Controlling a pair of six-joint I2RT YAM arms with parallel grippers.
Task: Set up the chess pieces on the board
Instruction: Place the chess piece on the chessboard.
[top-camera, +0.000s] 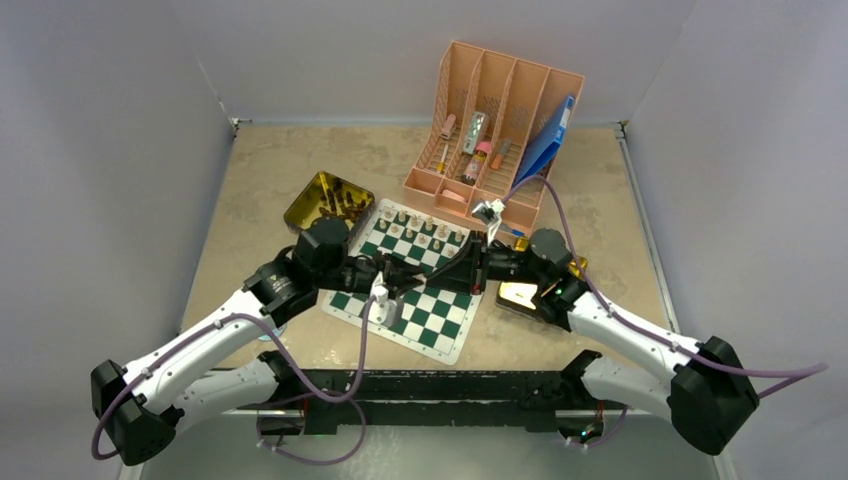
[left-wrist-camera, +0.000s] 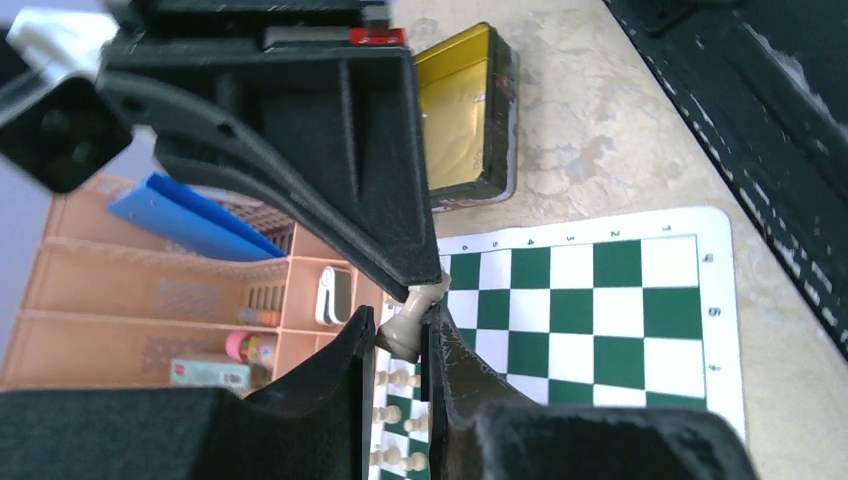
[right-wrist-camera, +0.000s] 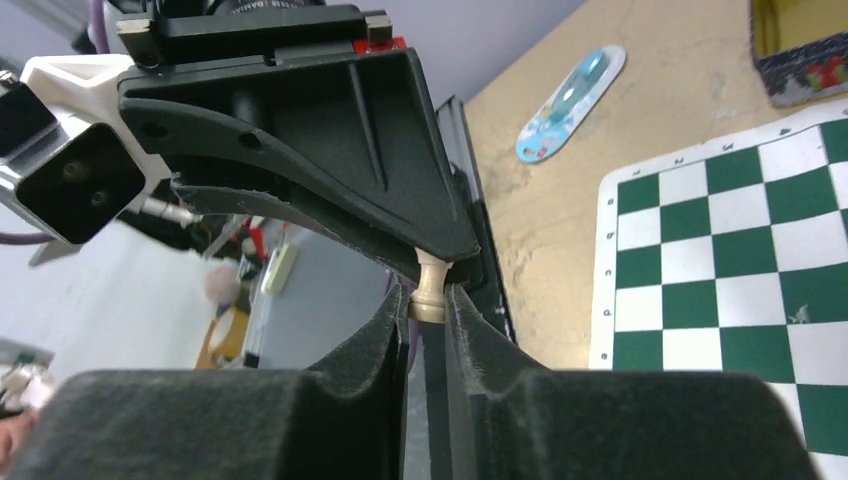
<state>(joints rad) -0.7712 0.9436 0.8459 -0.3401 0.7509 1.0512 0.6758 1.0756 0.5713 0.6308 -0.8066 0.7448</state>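
A mid-air handover above the flat dark green and white checkered board (top-camera: 432, 318): a small pale tan chess piece (right-wrist-camera: 429, 292) is pinched in the right gripper (right-wrist-camera: 428, 312), and the left gripper (left-wrist-camera: 402, 345) has narrow jaws around the same piece. Next, I judge, one gripper must release it before it is stood on its square

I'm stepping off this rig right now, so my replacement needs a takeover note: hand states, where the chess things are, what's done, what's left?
Left hand: shut on the pale piece, held above the board.
Right hand: shut on that same piece; it looks like a handover between arms.
Done: pale pieces stand on the board's far rows.
Left: set this piece down. The near squares in view are bare, and dark pieces seem to lie in the gold tin.
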